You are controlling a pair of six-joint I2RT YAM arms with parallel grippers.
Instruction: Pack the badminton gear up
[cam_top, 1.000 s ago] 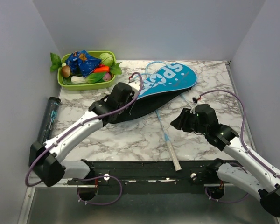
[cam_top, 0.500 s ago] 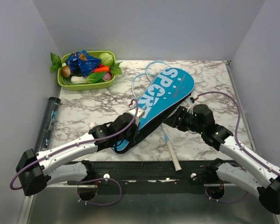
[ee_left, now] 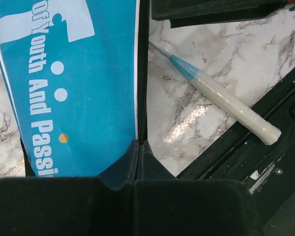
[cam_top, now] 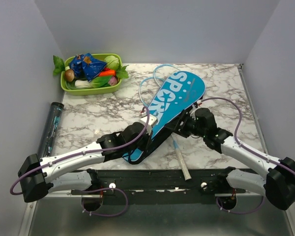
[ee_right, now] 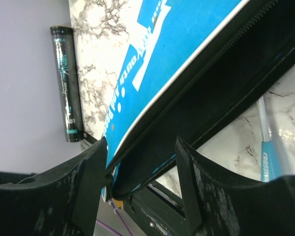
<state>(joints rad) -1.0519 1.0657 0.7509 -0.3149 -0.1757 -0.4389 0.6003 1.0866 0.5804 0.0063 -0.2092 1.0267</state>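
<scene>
Now gripping the narrow end of the blue cover (cam_top: 177, 96) at its zip edge with the left gripper (ee_left: 138, 149), clamped tight on the fabric. Straddling the same cover's black edge farther up with the right gripper (ee_right: 140, 147), spread wide, nothing pinched; hard to tell whether touching the fabric at all. Just right of the left gripper, on the near side of the right one, flat on the marble table (cam_top: 98, 113): a racket handle (ee_left: 226, 101), white butt toward the arm bases. Left of the cover's far half, well beyond both grippers: thin light-blue racket hoops (cam_top: 140, 91). Far left of the left gripper, along the wall: the dark tube (cam_top: 51, 125). Farther back on that side: a green tray (cam_top: 69, 88) of toy vegetables.
</scene>
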